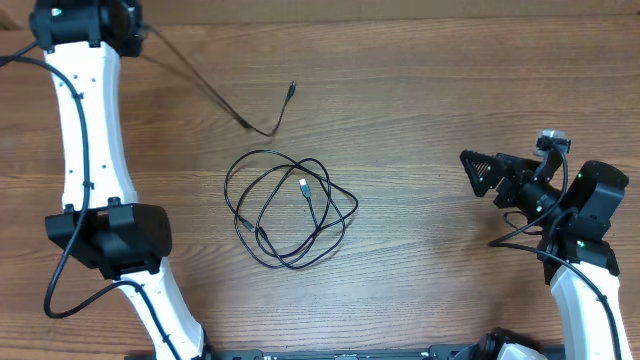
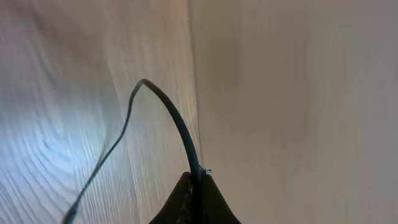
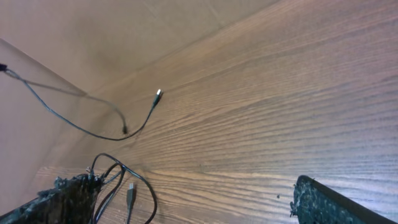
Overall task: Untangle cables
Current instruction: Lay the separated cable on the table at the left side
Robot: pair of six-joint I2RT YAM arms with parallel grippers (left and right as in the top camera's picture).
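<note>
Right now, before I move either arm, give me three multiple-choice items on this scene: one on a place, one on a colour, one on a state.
1. Where does the looped bundle of thin black cable lie on the brown wooden table?
A. near the middle
B. at the far right edge
C. hanging off the near edge

2. What colour is the small plug tip inside those loops?
A. red
B. silver-white
C. green

3. How is the left claw?
A. wide open and empty
B. shut on a thin black cord
C. shut on nothing

Answers:
1 A, since the overhead view shows the loops lying mid-table.
2 B, since the tip shows pale against the wood.
3 B, since the left wrist view shows the cord pinched at the closed tips and arching away over the table.
</note>
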